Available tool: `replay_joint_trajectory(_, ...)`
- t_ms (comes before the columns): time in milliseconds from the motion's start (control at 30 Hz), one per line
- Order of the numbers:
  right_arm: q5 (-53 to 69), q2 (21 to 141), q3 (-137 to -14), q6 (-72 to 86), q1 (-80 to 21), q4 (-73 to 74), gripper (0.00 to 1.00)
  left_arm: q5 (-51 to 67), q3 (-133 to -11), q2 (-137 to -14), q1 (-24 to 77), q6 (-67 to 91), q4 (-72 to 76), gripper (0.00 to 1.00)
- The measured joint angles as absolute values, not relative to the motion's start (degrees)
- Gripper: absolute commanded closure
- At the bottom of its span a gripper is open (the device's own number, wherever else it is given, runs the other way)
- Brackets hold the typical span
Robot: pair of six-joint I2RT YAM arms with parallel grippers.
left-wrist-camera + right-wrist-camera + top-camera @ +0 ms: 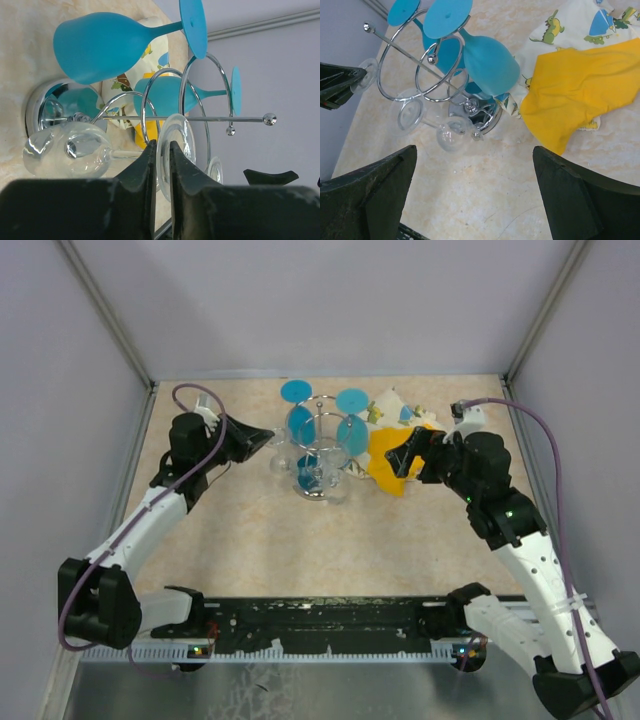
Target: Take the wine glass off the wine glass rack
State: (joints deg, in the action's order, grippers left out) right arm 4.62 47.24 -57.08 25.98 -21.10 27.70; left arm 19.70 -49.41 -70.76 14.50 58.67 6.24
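The chrome wine glass rack (320,430) stands mid-table; it also shows in the left wrist view (200,119) and the right wrist view (410,55). Two blue wine glasses (100,45) and two clear ones hang from its loops. My left gripper (160,150) is shut on the round foot of a clear wine glass (176,140); its bowl (67,150) hangs toward the rack's base (35,107), its stem beside a wire loop. In the top view my left gripper (266,438) is at the rack's left side. My right gripper (402,455) is open and empty, right of the rack.
A yellow cloth (575,85) lies on a patterned cloth (570,25) right of the rack, under my right gripper (474,150). The second clear glass (452,136) hangs near the rack's base (492,120). Grey walls enclose the table on three sides.
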Motion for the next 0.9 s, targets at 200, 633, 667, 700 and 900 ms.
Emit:
replay_joint_trajectory(200, 4.6, 47.24, -56.99, 25.96, -21.1, 27.68, 0.01, 20.12, -49.47, -70.7, 14.46, 59.11, 6.09, 0.89)
replay_joint_trajectory(633, 4.62, 47.42, -55.75, 26.0, -21.1, 26.65, 0.01, 18.02, -50.85, -67.64, 14.46, 57.93, -0.05, 0.9)
replay_joint_trajectory(667, 4.62, 47.42, -55.75, 25.98, -21.1, 26.57, 0.01, 17.8, -50.85, -67.16, 14.46, 57.78, -0.69, 0.91)
replay_joint_trajectory(700, 4.62, 47.42, -55.75, 25.98, -21.1, 26.41, 0.01, 17.63, -50.85, -66.74, 14.46, 57.58, -1.28, 0.94)
replay_joint_trajectory(900, 4.6, 47.4, -55.51, 25.98, -21.1, 26.13, 0.01, 17.12, -50.41, -64.66, 14.04, 57.08, -3.42, 1.0)
